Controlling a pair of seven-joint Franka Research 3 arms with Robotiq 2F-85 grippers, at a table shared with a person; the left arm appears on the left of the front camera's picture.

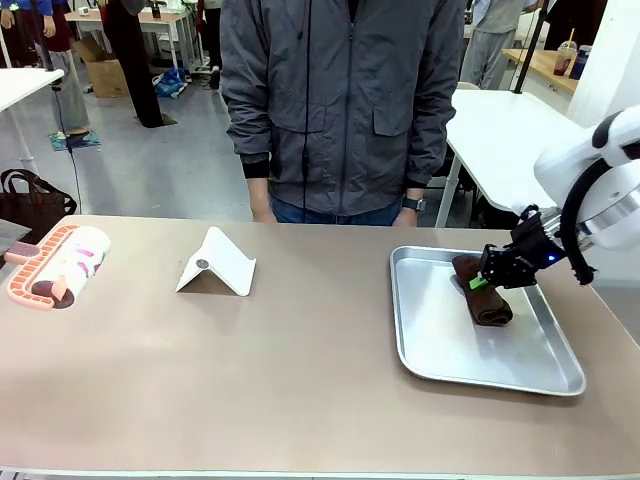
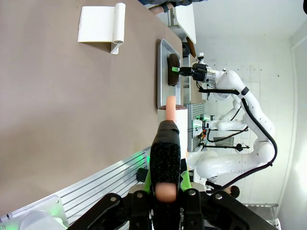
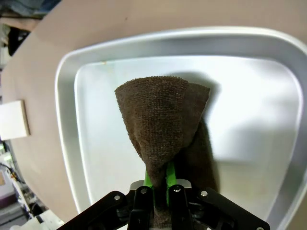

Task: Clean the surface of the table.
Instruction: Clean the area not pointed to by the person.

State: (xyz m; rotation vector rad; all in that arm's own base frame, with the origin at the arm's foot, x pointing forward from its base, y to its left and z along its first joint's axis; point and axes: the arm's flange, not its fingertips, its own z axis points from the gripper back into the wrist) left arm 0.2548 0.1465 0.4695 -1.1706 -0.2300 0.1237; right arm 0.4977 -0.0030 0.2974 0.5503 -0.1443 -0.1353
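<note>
Smooth matte taupe-brown table (image 1: 300, 380) (pale near edge), with right gripper (image 1: 480, 284) pinching a brown cloth (image 1: 492, 308) over the right-hand silver tray (image 1: 440, 360), left gripper (image 2: 165, 181) clamped on the dark handle of a pink-and-white roller.

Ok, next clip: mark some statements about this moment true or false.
The right gripper is shut on the brown cloth. True.
The cloth lies on the bare table. False: it is in the silver tray.
The white folded stand sits in the tray. False: it stands on the table, left of it.
The left gripper holds nothing. False: it grips the black handle of a pink-and-white roller.
A person in a grey jacket stands at the far side. True.
</note>
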